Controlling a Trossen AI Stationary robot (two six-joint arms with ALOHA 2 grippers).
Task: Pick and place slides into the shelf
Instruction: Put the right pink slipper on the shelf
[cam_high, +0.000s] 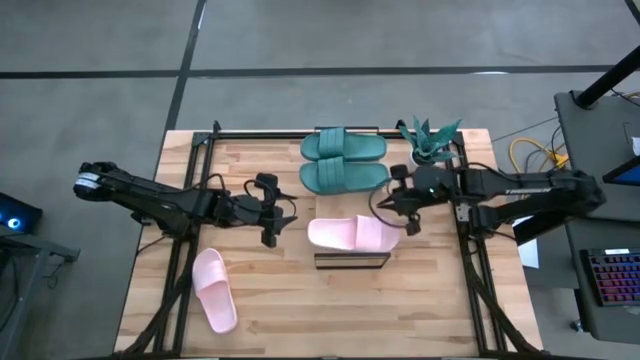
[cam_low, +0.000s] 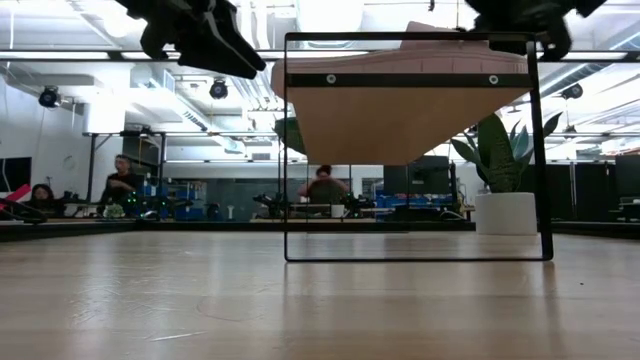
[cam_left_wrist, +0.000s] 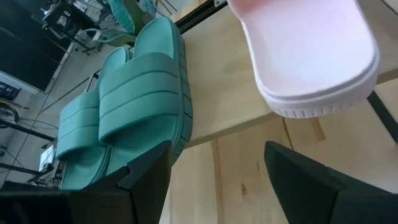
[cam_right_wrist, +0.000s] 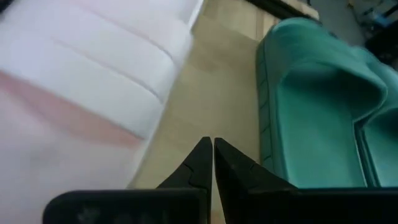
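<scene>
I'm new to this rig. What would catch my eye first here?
A pale pink rubber slide lies on top of the small black-framed shelf at table centre, between the open left gripper and the shut right gripper. Two teal-green slides sit side by side at the far edge.

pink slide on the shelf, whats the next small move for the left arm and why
Probably swing the left gripper down toward the other pink slide lying on the tabletop. One pink slide already rests on the shelf, the left fingers are open and empty, and the right gripper is shut beside it.
</scene>
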